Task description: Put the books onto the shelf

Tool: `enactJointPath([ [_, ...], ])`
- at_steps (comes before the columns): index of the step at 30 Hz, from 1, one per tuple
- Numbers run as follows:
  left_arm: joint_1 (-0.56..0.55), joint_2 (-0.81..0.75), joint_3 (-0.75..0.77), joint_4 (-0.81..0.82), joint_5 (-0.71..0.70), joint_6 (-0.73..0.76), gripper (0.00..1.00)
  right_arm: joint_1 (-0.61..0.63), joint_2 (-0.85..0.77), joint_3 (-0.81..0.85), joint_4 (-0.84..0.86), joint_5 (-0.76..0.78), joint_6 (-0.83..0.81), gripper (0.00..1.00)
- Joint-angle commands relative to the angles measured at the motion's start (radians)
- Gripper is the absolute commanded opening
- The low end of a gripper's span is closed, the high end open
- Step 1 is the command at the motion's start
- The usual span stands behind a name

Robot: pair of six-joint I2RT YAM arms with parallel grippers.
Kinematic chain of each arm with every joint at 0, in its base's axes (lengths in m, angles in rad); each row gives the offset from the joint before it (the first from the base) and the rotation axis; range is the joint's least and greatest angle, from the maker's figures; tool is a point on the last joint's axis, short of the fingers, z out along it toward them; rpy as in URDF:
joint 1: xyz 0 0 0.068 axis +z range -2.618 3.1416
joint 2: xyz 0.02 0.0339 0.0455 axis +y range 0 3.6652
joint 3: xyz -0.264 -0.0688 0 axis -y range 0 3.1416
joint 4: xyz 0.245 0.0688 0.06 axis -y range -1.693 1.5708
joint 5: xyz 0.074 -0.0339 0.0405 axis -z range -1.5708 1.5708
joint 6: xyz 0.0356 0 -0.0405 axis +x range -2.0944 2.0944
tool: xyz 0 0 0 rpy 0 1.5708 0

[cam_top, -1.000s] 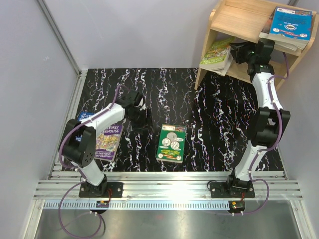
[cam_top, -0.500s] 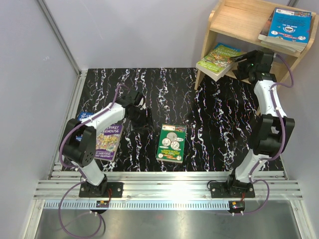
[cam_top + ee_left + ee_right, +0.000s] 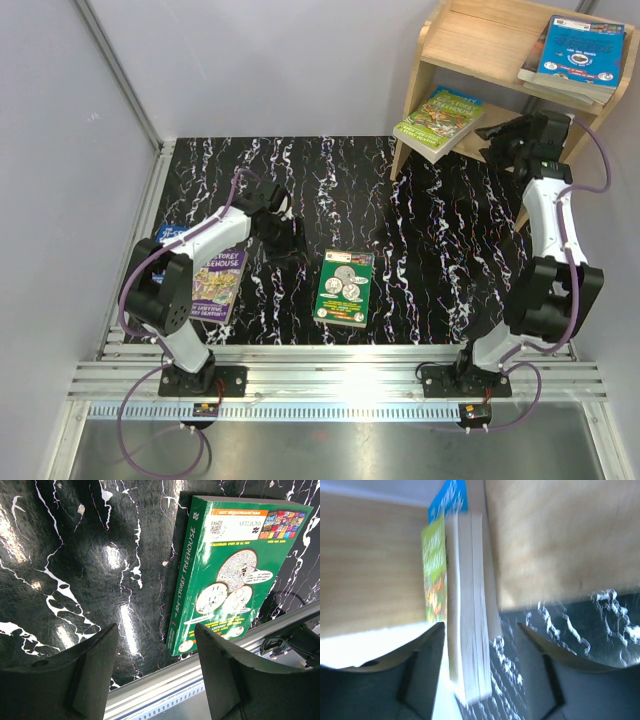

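The light wooden shelf [image 3: 478,42] stands at the back right. A blue book [image 3: 582,48] lies on its top tier. A green and yellow book [image 3: 438,117] lies on the lower tier, jutting out at the left. My right gripper [image 3: 492,136] hovers just right of that book, open and holding nothing. In the right wrist view the book's white page edge [image 3: 468,630] shows ahead, between the spread fingers. A green Treehouse book [image 3: 345,287] lies flat mid-table. My left gripper [image 3: 286,242] hangs open to its left, empty, with that green book [image 3: 235,570] ahead of it.
A purple Treehouse book [image 3: 216,286] and a blue book's corner [image 3: 170,233] lie under my left arm at the table's left. The aluminium rail [image 3: 340,380] runs along the near edge. Grey walls close in the left and back.
My right gripper opened and let go of the green and yellow book, which now rests on the lower tier. It then drew back to the right. The left arm stayed still.
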Motion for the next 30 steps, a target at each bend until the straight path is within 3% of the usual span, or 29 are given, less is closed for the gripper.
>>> enactJointPath([
  [1, 0.006, -0.053, -0.002, 0.022, 0.021, 0.015, 0.66, 0.017, -0.125, -0.07, 0.02, -0.083, -0.031, 0.58],
  [2, 0.006, -0.055, -0.005, 0.022, 0.021, 0.015, 0.66, 0.028, -0.15, -0.125, 0.034, -0.091, -0.031, 0.38],
  [5, 0.006, -0.06, -0.005, 0.027, 0.025, 0.013, 0.66, 0.11, -0.237, -0.213, 0.031, -0.086, -0.033, 0.15],
  [7, 0.006, -0.058, -0.004, 0.027, 0.027, 0.013, 0.66, 0.185, -0.269, -0.254, 0.027, -0.072, -0.021, 0.09],
  [13, 0.006, -0.061, 0.001, 0.025, 0.035, 0.013, 0.65, 0.273, -0.242, -0.291, 0.08, -0.042, 0.041, 0.02],
  [30, 0.006, -0.11, -0.019, 0.011, 0.025, 0.018, 0.65, 0.269, 0.069, 0.094, -0.079, 0.057, -0.027, 0.0],
])
